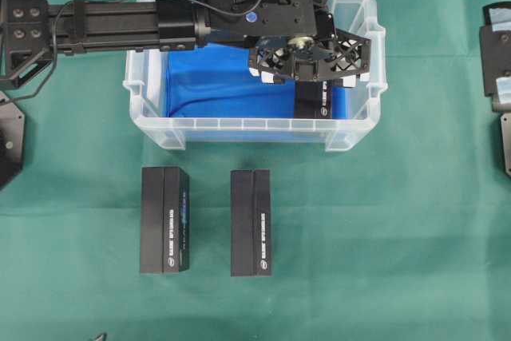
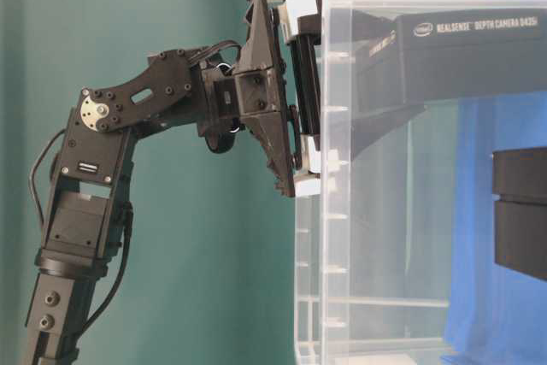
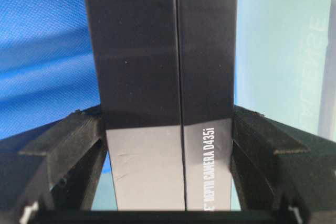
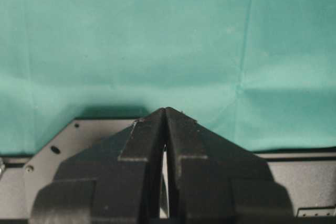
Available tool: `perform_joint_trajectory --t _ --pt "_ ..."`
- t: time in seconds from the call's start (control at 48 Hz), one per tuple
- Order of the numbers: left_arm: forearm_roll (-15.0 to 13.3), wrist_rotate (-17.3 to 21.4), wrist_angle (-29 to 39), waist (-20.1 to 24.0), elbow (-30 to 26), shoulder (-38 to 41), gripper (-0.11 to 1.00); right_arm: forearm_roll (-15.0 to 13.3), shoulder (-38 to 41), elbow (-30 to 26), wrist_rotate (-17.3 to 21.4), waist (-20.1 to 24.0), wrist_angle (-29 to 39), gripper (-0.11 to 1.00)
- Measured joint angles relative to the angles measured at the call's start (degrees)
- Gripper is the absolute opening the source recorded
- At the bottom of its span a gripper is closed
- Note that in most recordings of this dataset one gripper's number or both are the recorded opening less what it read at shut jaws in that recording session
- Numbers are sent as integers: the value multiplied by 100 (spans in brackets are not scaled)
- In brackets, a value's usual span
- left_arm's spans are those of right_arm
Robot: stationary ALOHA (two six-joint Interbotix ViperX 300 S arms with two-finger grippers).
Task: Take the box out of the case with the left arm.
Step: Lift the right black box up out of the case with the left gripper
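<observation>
A: Where is the box (image 3: 165, 103) relative to the left end effector (image 3: 167, 145)?

B: Right between its fingers (image 3: 68, 145), which press on both long sides, so it is clamped on the box, down inside the case (image 1: 239, 129) at its right end.

A: What is in the case?

B: That black box and a blue lining (image 1: 215, 85). Two more black boxes (image 1: 165, 220) lie side by side on the green counter (image 1: 383, 261), outside it.

A: And the right end effector (image 4: 165, 124)?

B: Fingers together, holding nothing, over bare green cloth.
</observation>
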Motion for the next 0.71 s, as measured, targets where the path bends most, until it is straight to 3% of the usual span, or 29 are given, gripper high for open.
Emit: perform_joint_trajectory --t 0.459,0.709 --pt "-9 -79 694 -18 -70 -554 63 0 0 0 0 0 -9 2" --pt "-18 -70 1292 -18 -756 -615 63 0 0 0 0 0 -9 2"
